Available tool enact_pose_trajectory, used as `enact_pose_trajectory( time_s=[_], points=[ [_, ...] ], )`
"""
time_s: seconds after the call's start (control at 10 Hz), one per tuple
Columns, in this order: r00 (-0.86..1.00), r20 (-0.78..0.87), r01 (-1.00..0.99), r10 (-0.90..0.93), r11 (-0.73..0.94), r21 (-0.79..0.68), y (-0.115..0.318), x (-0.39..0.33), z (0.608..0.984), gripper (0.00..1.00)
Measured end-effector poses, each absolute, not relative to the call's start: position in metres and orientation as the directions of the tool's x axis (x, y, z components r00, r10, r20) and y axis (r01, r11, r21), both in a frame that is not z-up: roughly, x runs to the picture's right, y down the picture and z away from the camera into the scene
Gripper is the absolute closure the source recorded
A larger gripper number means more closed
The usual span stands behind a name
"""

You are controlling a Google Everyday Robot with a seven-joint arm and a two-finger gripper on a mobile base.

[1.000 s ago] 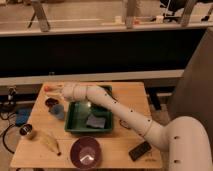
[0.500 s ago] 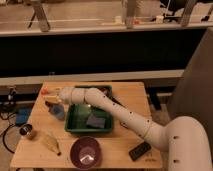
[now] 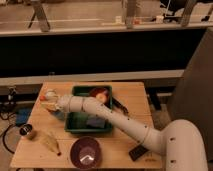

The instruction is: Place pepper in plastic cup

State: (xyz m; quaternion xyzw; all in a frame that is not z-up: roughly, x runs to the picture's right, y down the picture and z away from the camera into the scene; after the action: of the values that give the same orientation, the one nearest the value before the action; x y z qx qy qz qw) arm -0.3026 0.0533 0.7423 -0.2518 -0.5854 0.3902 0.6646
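Note:
The orange-red pepper [image 3: 49, 94] is held over the table's far left, level with the green tray's back edge. My gripper [image 3: 49, 102] is at the end of the white arm, which reaches from the lower right across the tray. It holds the pepper. The light-blue plastic cup [image 3: 57, 114] shows only as a bluish patch just below the gripper and wrist, between them and the tray's left edge. It is mostly hidden.
The green tray [image 3: 75, 129] holds a dark red dish [image 3: 100, 93] and a blue pad [image 3: 93, 121]. A purple bowl [image 3: 86, 152], a pale yellow thing [image 3: 50, 142], a dark jar [image 3: 25, 131] and a black object [image 3: 136, 151] lie along the table's front.
The gripper has moved a little to the left and toward the front, carrying the pepper and covering the cup. The other things have not moved.

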Motion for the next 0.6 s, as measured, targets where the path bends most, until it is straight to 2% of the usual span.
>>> enact_pose_trajectory(
  time_s=[0.6],
  points=[
    [0.043, 0.570, -0.273, 0.821, 0.558, -0.784, 0.059, -0.289, 0.752, 1.00]
  ],
)
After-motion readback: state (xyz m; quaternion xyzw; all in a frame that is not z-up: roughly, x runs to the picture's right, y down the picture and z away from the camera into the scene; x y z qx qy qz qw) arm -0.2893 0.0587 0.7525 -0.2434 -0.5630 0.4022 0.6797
